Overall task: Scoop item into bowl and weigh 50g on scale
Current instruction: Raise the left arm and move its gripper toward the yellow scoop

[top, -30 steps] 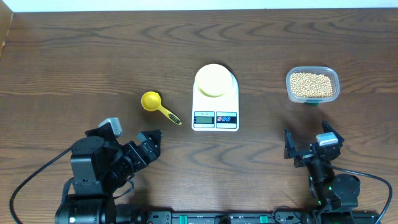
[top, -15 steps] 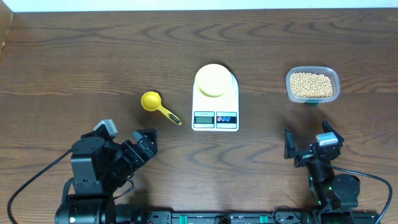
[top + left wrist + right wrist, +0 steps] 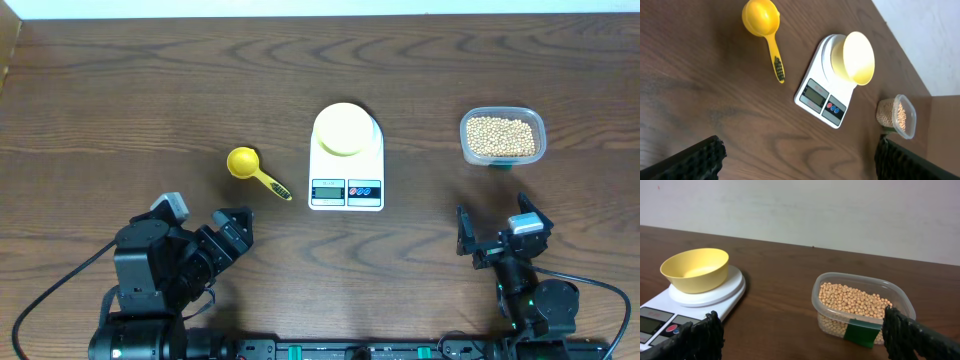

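Dark wooden tabletop (image 3: pixel 120 100) — scooping not begun: pale-yellow round bowl (image 3: pixel 345 129) sits empty on the white digital scale (image 3: pixel 347 187), tan round beans (image 3: pixel 500 138) in a clear plastic tub (image 3: pixel 541 125). Left gripper (image 3: pixel 238 229) and right gripper (image 3: pixel 496 226) gape, empty — next, probably, grasp the yellow measuring spoon (image 3: pixel 243 162).

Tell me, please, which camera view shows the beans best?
The right wrist view: the beans are close, each one distinct. Overhead shows them as a small tan patch; the left wrist view shows them tiny, far off.
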